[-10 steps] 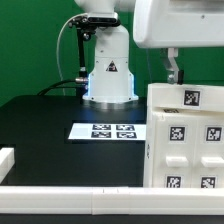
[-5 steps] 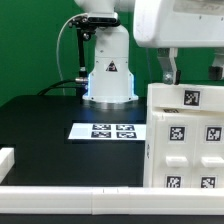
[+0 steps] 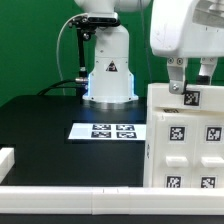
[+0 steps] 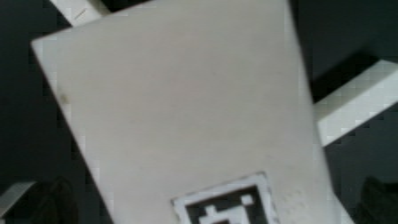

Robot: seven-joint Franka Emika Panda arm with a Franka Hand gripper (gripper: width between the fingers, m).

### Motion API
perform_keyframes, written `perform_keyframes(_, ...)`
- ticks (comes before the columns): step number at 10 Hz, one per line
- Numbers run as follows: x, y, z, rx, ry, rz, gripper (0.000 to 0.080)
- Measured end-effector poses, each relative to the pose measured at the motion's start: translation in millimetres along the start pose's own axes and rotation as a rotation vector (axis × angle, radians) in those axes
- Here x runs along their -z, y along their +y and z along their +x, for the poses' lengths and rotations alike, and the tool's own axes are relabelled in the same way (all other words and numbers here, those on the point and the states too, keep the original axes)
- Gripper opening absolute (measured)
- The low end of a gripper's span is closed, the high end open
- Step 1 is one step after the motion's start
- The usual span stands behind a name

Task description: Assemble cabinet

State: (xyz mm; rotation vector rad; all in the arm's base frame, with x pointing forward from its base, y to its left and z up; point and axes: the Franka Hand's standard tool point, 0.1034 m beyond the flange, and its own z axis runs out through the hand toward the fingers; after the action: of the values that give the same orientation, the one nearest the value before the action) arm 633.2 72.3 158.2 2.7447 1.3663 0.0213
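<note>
The white cabinet body (image 3: 190, 140) stands at the exterior view's right, its face showing square compartments with several black-and-white tags. My gripper (image 3: 190, 84) hangs at its top edge, near the top tag (image 3: 191, 98), with its two fingers (image 3: 175, 76) apart and the top block between them, not yet gripped. In the wrist view a broad white cabinet panel (image 4: 178, 110) fills most of the picture, with a tag (image 4: 240, 205) on it. A second white piece (image 4: 365, 95) shows beside it on the black table. My fingertips show at the bottom corners of the wrist view.
The marker board (image 3: 112, 131) lies flat on the black table in front of the robot base (image 3: 108, 75). A white rail (image 3: 80, 190) runs along the front edge, and a short white block (image 3: 8, 160) sits at the exterior view's left.
My hand has moved toward the exterior view's left and come down, so the fingers now hang around the cabinet's top block. The cabinet has not moved.
</note>
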Motion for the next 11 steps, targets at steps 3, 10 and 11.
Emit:
perform_keyframes(3,-5.1,1.1,5.2,-0.054,0.005,-0.009,0.0708)
perform_keyframes(10,-6.1,2.2,3.5,-0.557,0.014,-0.014,0.0555)
perform_keyframes(11,-6.4,2.5,2.6,-0.702,0.013,-0.012,0.0555)
